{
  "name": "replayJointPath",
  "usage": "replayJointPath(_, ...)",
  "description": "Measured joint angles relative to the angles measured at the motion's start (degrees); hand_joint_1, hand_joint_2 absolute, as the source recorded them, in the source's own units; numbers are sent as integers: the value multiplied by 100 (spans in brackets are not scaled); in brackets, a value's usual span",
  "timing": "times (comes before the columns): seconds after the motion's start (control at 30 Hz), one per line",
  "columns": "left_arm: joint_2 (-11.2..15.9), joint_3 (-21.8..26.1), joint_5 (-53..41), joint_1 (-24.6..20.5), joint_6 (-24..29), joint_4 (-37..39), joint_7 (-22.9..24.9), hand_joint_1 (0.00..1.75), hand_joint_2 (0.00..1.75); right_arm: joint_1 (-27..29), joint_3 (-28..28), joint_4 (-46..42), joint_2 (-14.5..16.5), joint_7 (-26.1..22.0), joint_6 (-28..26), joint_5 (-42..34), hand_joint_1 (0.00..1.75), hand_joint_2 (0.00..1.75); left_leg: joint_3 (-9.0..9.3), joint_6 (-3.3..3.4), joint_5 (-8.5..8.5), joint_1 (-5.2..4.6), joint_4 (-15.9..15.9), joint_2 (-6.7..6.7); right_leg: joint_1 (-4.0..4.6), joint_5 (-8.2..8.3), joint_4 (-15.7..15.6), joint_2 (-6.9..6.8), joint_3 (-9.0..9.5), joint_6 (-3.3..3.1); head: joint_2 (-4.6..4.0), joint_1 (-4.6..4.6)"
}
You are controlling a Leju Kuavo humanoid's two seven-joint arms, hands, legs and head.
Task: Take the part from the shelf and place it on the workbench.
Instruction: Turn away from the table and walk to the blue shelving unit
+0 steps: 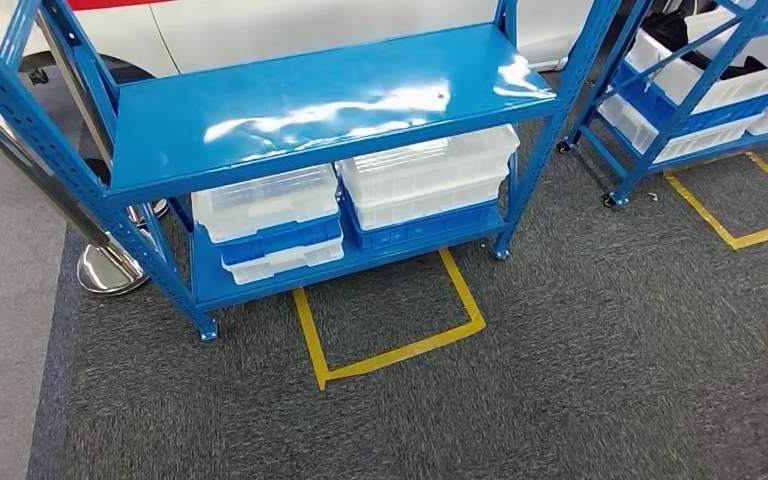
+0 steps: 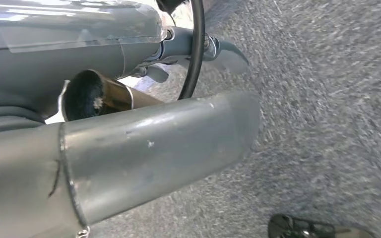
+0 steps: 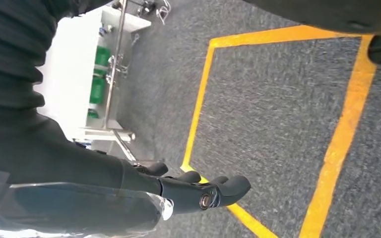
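The blue shelf (image 1: 300,110) stands ahead of me in the head view, its glossy top board bare. My left hand (image 2: 144,144) hangs over the carpet. A brownish metal tube part (image 2: 104,96) with a dark hollow end shows in the gap between the thick grey thumb and the hand's body. One grey finger (image 2: 223,49) sticks out past it. Beside a yellow floor marking hangs my right hand (image 3: 198,191), its dark fingers stretched out and apart with nothing in them.
White and blue bins (image 1: 360,200) fill the shelf's lower board. A yellow tape square (image 1: 390,320) marks the carpet in front. A second blue shelf (image 1: 700,80) stands right, a chrome post base (image 1: 110,268) left. A white stand with green items (image 3: 99,74) is off to the side.
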Motion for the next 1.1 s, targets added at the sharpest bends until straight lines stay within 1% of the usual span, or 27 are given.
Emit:
replayJointPath(0.03,0,1,-1,2,1,0,0,0,0,0,0,0,-2,1,-1,2,0,0,49,40,-5,18,-44,1,3,-85,161,-3,-61,19,0,3)
replayJointPath(0.07,-1,3,-2,2,2,0,0,0,0,5,0,0,-4,2,-1,4,0,0,96,78,-18,29,-75,5,-1,-211,444,-5,-204,34,0,8)
replayJointPath(0.13,-2,4,-5,-7,2,0,-1,0,0,14,0,0,-8,2,0,7,0,0,158,122,-78,23,-86,11,0,-474,1229,-1,-688,54,0,10)
replayJointPath(0.17,-2,6,-7,-6,1,0,-1,0,0,21,0,0,-12,2,0,8,0,0,197,126,-116,20,-85,10,-2,-501,1514,-1,-906,63,0,11)
replayJointPath(0.2,-2,8,-8,-2,1,0,-1,0,0,30,0,1,-18,2,0,11,0,0,251,119,-159,19,-85,6,-4,-399,1599,-2,-1035,67,0,10)
replayJointPath(0.23,-3,9,-9,2,1,0,-2,0,0,41,0,1,-25,2,-1,15,0,0,317,108,-203,20,-83,-2,-6,-185,1464,-3,-1052,65,0,11)
replayJointPath(0.27,-4,11,-12,5,1,0,-6,0,0,52,0,2,-32,2,-3,21,0,0,391,91,-254,20,-80,-9,-7,110,1132,-4,-971,56,0,11)
replayJointPath(0.3,-5,11,-17,9,1,0,-19,0,0,66,0,4,-39,-1,-5,31,0,0,446,67,-306,17,-76,-15,-5,352,780,-3,-859,39,0,13)
replayJointPath(0.33,-6,11,-21,5,-2,0,-36,0,0,73,0,8,-43,-7,-7,42,0,0,477,37,-354,5,-57,-20,4,501,471,-2,-754,20,0,13)
replayJointPath(0.37,-6,11,-27,-2,-9,0,-57,0,0,72,0,11,-46,-20,-8,55,0,0,486,10,-394,-9,-41,-21,6,575,269,4,-688,2,0,12)
replayJointPath(0.4,-4,11,-33,-7,-17,0,-76,0,0,67,0,14,-46,-33,-7,68,0,0,477,0,-409,-25,-27,-21,10,562,197,13,-664,-11,0,9)
replayJointPath(0.43,-3,11,-44,-15,-27,0,-90,0,0,59,0,15,-45,-45,-5,77,0,0,475,3,-413,-35,-18,-20,11,555,154,21,-654,-18,0,6)
replayJointPath(0.5,0,11,-80,-16,-38,0,-104,0,0,52,0,15,-43,-55,-3,84,0,0,499,32,-397,-39,-46,-15,11,544,145,34,-649,-40,0,3)
replayJointPath(0.53,0,11,-102,-18,-40,0,-109,0,0,52,0,15,-43,-54,-9,85,0,44,518,35,-398,-38,-68,-13,15,532,142,34,-646,-58,0,3)
replayJointPath(0.63,-2,11,-129,-22,-39,0,-116,0,131,41,0,15,-43,17,-120,102,0,175,563,26,-424,-37,-145,-13,23,502,141,32,-635,-103,0,3)
replayJointPath(0.67,-2,12,-124,-23,-39,0,-111,0,175,36,0,15,-43,61,-175,124,0,175,570,24,-433,-37,-163,-12,25,495,141,32,-630,-112,0,3)
replayJointPath(0.77,-2,20,-110,-24,-37,0,-61,0,175,27,0,15,-45,189,-301,198,0,175,584,18,-438,-35,-181,-10,32,483,142,30,-611,-128,0,4)
replayJointPath(0.87,-2,27,-110,-21,-37,0,-17,0,175,26,-5,15,-48,239,-398,195,0,175,590,-3,-431,-31,-185,-9,37,483,145,28,-604,-131,0,4)
replayJointPath(1.0,-2,32,-131,-18,-34,0,127,0,175,27,-50,15,-52,131,-498,139,0,175,596,-59,-428,-30,-187,-10,37,485,148,26,-594,-133,0,4)
replayJointPath(1.1,0,32,-139,-9,-50,-2,164,0,175,37,-97,13,-62,37,-562,69,0,175,606,-68,-430,-30,-186,-10,35,485,145,26,-580,-133,0,4)
